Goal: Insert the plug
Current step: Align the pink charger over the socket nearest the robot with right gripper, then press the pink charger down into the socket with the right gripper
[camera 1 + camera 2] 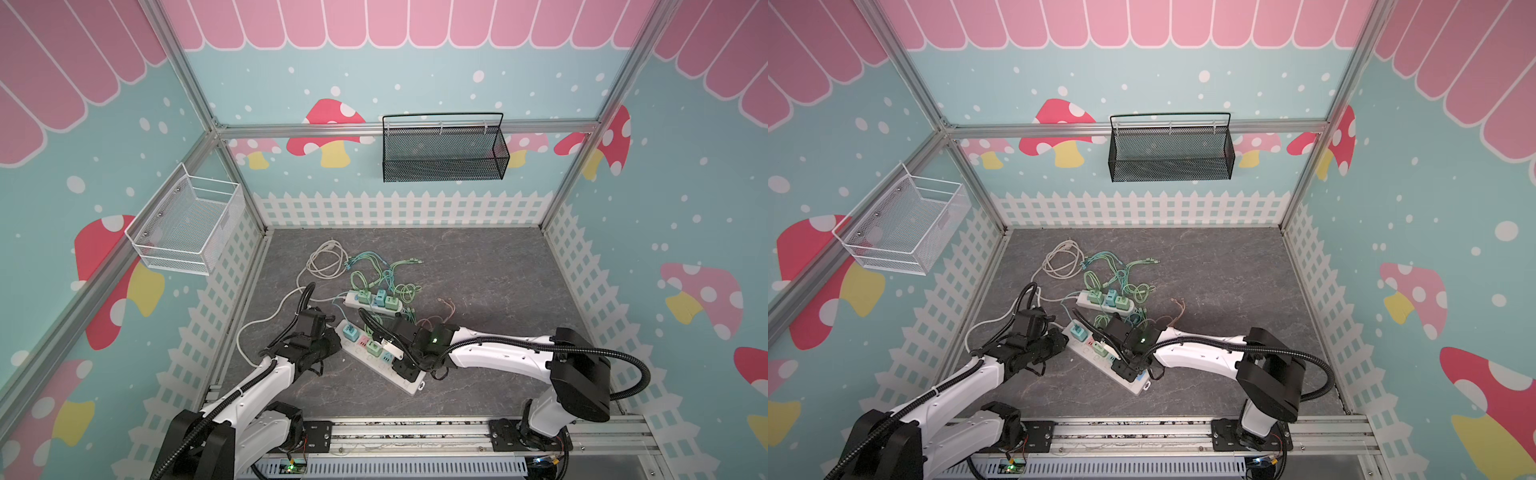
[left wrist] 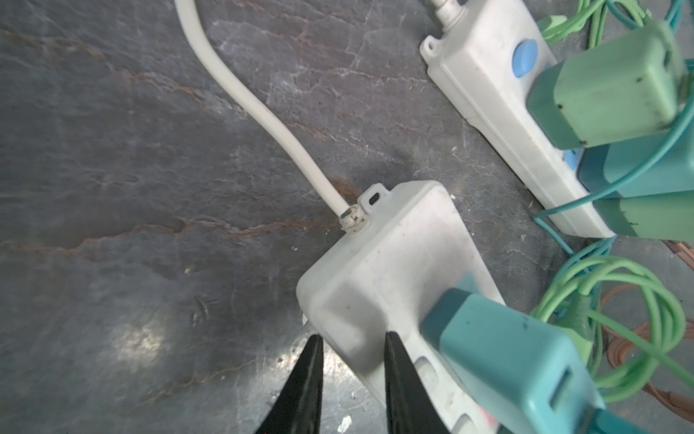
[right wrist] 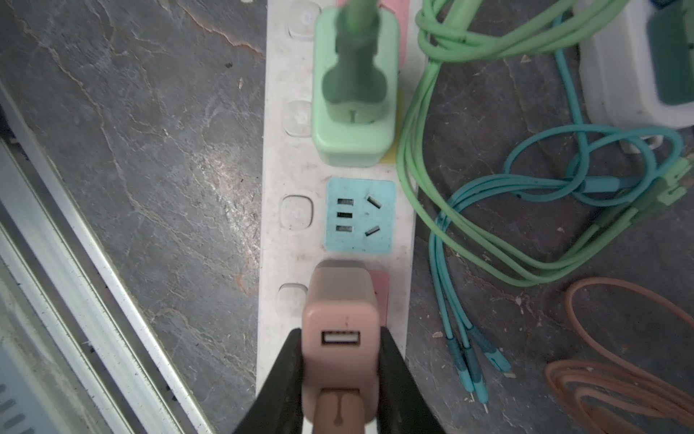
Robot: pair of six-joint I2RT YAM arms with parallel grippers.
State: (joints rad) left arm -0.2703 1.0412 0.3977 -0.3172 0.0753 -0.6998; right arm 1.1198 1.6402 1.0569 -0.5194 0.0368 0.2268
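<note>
Two fingers [image 3: 402, 375] of the right gripper [image 3: 340, 338] clamp the sides of the pink-brown plug [image 3: 338, 300], which stands over the pink socket at the near right end of the white power strip [image 3: 274, 169], just beside a free blue socket [image 3: 360, 216]; can't tell if it is fully seated. On the left gripper [image 2: 353, 338] the jaws stand a narrow gap apart at the strip's far left cable-end corner, pinching or not unclear, with a teal plug [image 2: 499, 360] just beside. The strip lies diagonally in the near middle of the grey table [image 1: 498, 291], with a second strip [image 1: 353, 300] beyond it.
</note>
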